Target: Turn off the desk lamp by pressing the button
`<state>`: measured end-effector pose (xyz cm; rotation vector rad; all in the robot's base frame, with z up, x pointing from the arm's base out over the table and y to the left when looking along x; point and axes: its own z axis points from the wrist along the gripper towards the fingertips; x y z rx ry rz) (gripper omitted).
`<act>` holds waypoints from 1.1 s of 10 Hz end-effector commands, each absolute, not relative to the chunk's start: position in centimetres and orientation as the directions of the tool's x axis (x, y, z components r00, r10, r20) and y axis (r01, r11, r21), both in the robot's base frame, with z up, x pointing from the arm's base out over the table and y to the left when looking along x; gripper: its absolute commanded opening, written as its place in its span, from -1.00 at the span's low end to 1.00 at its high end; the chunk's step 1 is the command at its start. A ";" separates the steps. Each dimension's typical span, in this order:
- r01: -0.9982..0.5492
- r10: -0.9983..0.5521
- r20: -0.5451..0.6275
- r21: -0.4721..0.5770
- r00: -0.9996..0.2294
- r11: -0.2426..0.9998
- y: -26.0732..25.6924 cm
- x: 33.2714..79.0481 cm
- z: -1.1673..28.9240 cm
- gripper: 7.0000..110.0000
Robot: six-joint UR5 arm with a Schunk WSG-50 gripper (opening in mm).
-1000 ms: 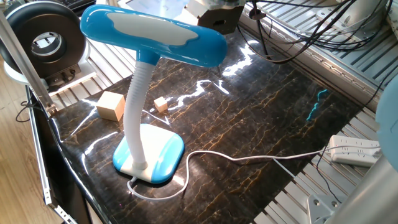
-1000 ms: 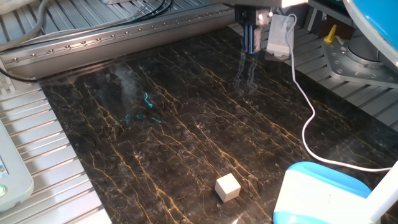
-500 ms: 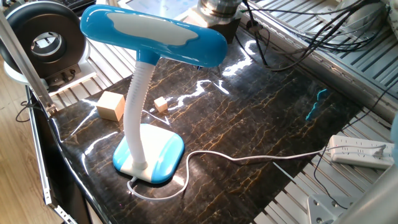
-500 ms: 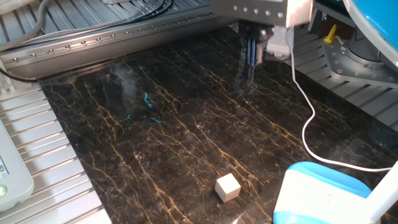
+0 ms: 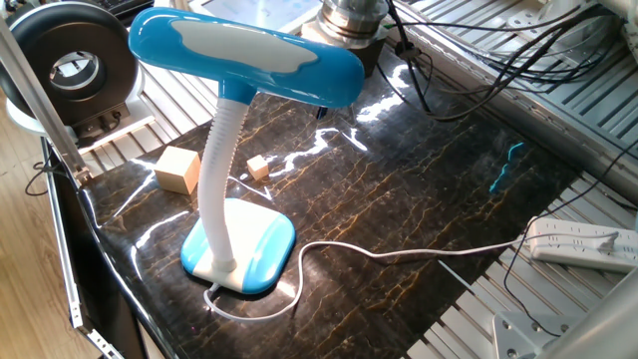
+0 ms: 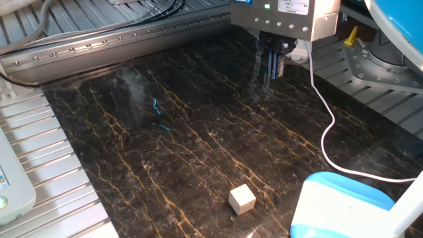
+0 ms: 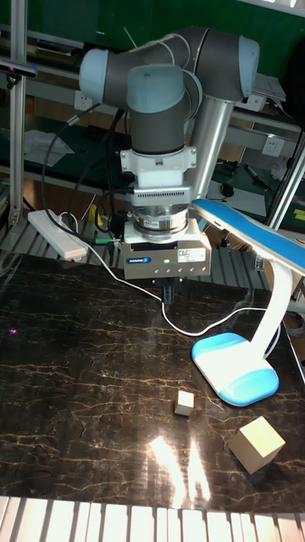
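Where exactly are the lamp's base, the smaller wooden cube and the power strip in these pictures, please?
Lamp base [image 5: 261, 249]: one fixed view, on its blue top.
Smaller wooden cube [image 6: 242, 199]: the other fixed view, on its top face.
Power strip [image 5: 578, 242]: one fixed view, on its white casing.

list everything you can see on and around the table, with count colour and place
desk lamp: one, blue and white, near table edge, head over the marble
lamp cord: one, white, from lamp base across table to power strip
power strip: one, white, on the metal rails off the table
large wooden cube: one, tan, beside the lamp neck
small wooden cube: one, tan, near the large one
table: one, dark marble with gold veins
arm: one, grey and blue, above the table
gripper: one, blue fingers, pointing down over the far table part
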<state>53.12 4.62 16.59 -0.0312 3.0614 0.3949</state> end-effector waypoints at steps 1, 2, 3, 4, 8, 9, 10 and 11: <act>-0.021 -0.006 -0.058 0.269 -0.998 0.963 4.9 53.0 16.6 -1.00; -0.021 -0.004 -0.063 0.271 -0.998 0.962 5.0 53.2 16.7 -1.00; -0.023 -0.005 -0.063 0.284 -0.998 0.959 5.3 53.2 16.8 -1.00; -0.026 -0.009 -0.061 0.278 -0.998 0.960 5.2 53.1 16.7 -1.00; -0.119 -0.115 -0.031 0.142 -0.993 0.983 1.8 52.0 15.9 -1.00; -0.132 -0.129 -0.030 0.148 -0.991 0.980 2.0 51.9 16.0 -1.00; -0.123 -0.122 -0.018 0.168 -0.992 0.978 2.4 51.6 16.0 -1.00; -0.109 -0.109 -0.014 0.194 -0.994 0.975 3.1 51.5 16.2 -1.00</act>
